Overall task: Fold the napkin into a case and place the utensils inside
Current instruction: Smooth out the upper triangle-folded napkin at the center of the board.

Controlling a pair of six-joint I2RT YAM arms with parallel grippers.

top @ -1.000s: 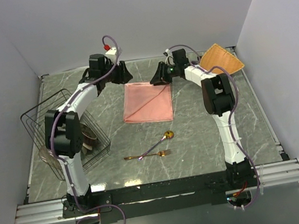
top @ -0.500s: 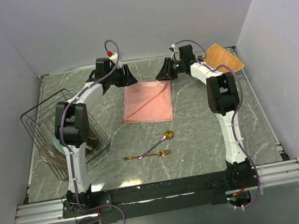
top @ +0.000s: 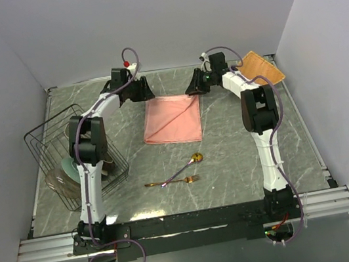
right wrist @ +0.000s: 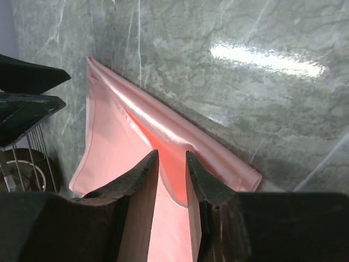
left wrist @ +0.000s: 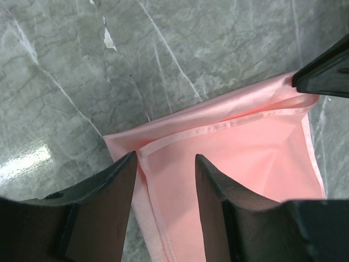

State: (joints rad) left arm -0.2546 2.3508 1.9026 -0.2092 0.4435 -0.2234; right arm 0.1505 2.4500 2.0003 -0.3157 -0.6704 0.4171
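Note:
The salmon-pink napkin (top: 173, 119) lies flat at the far middle of the table, with a diagonal fold across it. My left gripper (top: 144, 93) is at its far left corner. In the left wrist view its jaws (left wrist: 166, 164) stand open, straddling the hemmed corner of the napkin (left wrist: 240, 158). My right gripper (top: 192, 89) is at the far right corner. Its narrow jaws (right wrist: 172, 158) are still apart, with a raised ridge of napkin (right wrist: 136, 117) between them. The gold spoon (top: 194, 160) and the gold fork (top: 173, 182) lie nearer, touching at the handles.
A black wire rack (top: 63, 139) with crockery stands at the left. An orange-tan woven mat (top: 259, 69) lies at the far right corner. The back wall is close behind both grippers.
The left arm has stretched out and brought its gripper down onto the napkin's far left corner. The right gripper has shifted slightly and its jaws have narrowed around the cloth.

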